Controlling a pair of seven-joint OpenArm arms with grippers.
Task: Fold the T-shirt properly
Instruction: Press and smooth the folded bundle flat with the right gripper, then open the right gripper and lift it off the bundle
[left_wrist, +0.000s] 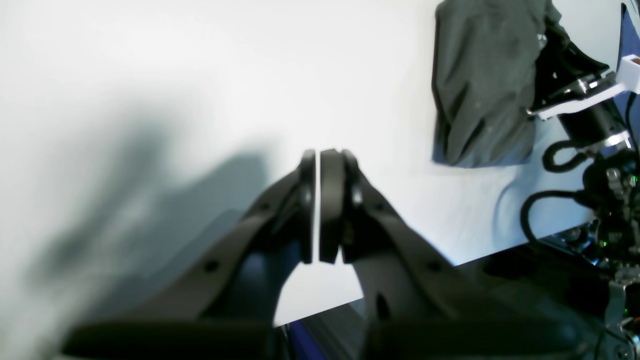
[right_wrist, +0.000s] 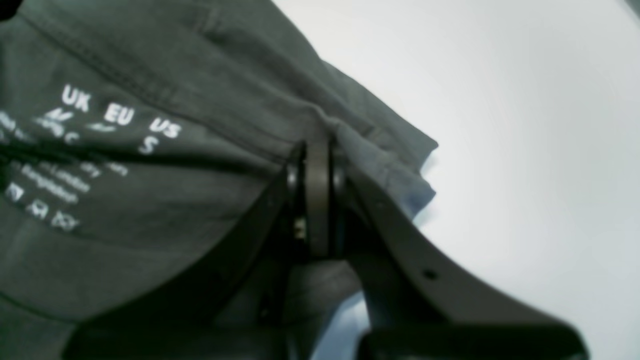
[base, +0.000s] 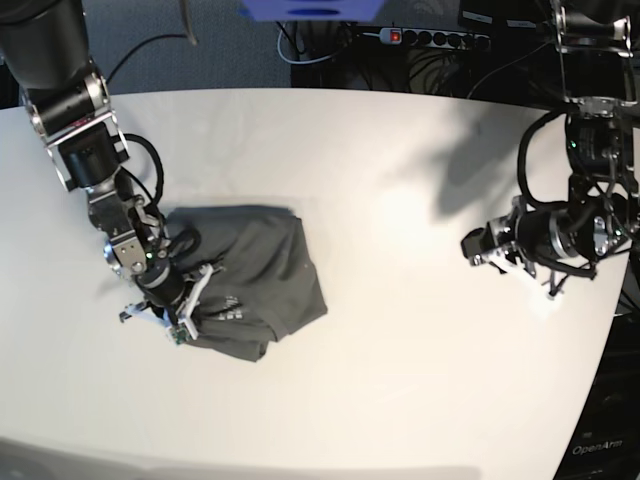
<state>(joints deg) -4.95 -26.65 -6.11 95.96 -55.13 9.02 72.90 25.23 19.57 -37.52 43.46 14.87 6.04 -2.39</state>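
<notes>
A: What's the biggest thing we see?

B: The white table (base: 400, 300). It fills nearly the whole base view, with dark floor and a power strip (base: 430, 38) past its far edge at about twelve o'clock.

A: And on it?

B: We find the T-shirt (base: 255, 275), dark charcoal grey and wrinkled, bunched into a rough heap at about nine o'clock from the table's middle. It lies flat on the surface there, well apart from the other arm.

A: Which arm is at the shirt?

B: The right arm (base: 85, 140), coming down from ten o'clock. Its wrist sits over the shirt's nearer left corner.

A: How does the right gripper (right_wrist: 317, 150) stand?

B: In its wrist view we see the jaws clenched on a fold of the cloth beside the neck seam. The pale printed label (right_wrist: 95, 145), reading UK, EU, US, lies at nine o'clock from the fingertips.

A: And the other side?

B: The left arm (base: 590, 190) hangs at three o'clock, over the bare table near its edge. We see the left gripper (left_wrist: 318, 155) pressed closed on nothing, only a thin slit between the pads. In that view the shirt shows at one o'clock, with the right arm's wrist against it.
</notes>
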